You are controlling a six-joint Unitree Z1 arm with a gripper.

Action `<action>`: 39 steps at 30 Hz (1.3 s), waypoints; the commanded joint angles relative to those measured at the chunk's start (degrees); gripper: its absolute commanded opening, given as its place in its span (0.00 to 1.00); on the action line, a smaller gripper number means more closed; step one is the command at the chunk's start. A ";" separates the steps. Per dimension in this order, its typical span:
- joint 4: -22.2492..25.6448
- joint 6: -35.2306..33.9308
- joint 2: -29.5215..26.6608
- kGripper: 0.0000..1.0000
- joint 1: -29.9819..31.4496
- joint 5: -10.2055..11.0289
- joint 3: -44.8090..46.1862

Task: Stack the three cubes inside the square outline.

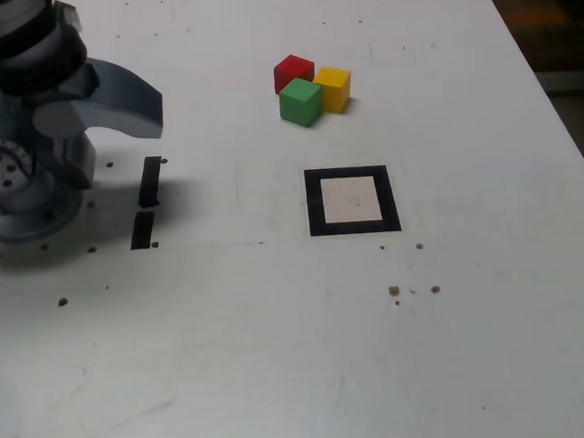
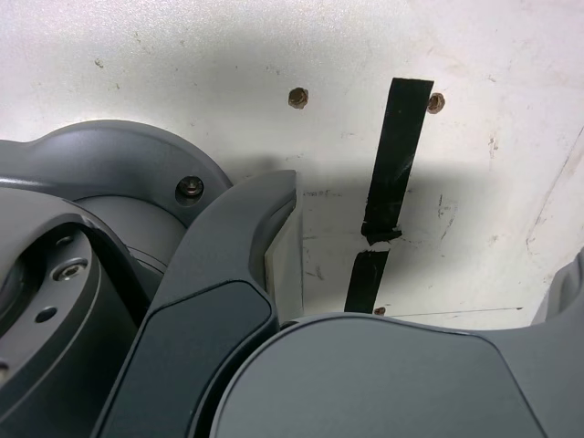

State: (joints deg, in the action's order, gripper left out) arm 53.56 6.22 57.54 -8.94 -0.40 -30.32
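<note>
While the tool (image 1: 113, 96) sits folded at the arm base, jaws open, red cube (image 1: 293, 72), yellow cube (image 1: 333, 87), green cube (image 1: 301, 102) cluster touching on the bench (image 1: 282, 360), beyond the square outline (image 1: 352, 201), none inside it.

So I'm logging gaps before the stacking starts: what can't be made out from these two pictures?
- Cubes: red, yellow and green are bunched; whether they touch, and their far faces, stay hidden.
- Cubes and outline: outside the wrist view.
- Arm: cut off by the exterior view's left and top edges.
</note>
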 commanded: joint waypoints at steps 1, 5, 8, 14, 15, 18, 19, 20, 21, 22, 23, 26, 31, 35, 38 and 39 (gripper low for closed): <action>-0.01 0.23 -0.01 1.00 0.07 -0.42 0.26; -0.32 0.74 -0.02 1.00 0.07 -1.49 0.17; -1.31 1.60 0.71 1.00 0.09 -2.04 -0.17; -2.64 2.66 4.05 1.00 1.06 -2.21 -1.63; -2.73 2.66 4.58 1.00 1.18 -2.20 -1.80; -3.00 2.60 5.96 1.00 1.42 -2.14 -2.38; -3.01 2.54 6.40 1.00 1.55 -2.08 -2.68; -2.92 2.42 6.78 1.00 1.68 -1.98 -3.06; -2.72 2.25 7.09 1.00 1.82 -1.82 -3.48; -2.45 2.07 7.35 1.00 1.95 -1.64 -3.98; -2.13 1.88 7.56 1.00 2.03 -1.42 -4.54; -0.58 1.61 8.35 1.00 1.43 -0.06 -7.37; 4.84 2.30 14.20 0.99 -0.82 2.77 -18.17; 11.66 5.17 22.37 0.99 -3.82 3.05 -31.78; 16.88 9.84 28.21 0.99 -7.29 2.01 -42.07; 18.41 11.70 29.96 0.99 -8.69 1.53 -45.02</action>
State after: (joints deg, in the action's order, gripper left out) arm 70.60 16.11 83.71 -16.14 1.63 -58.75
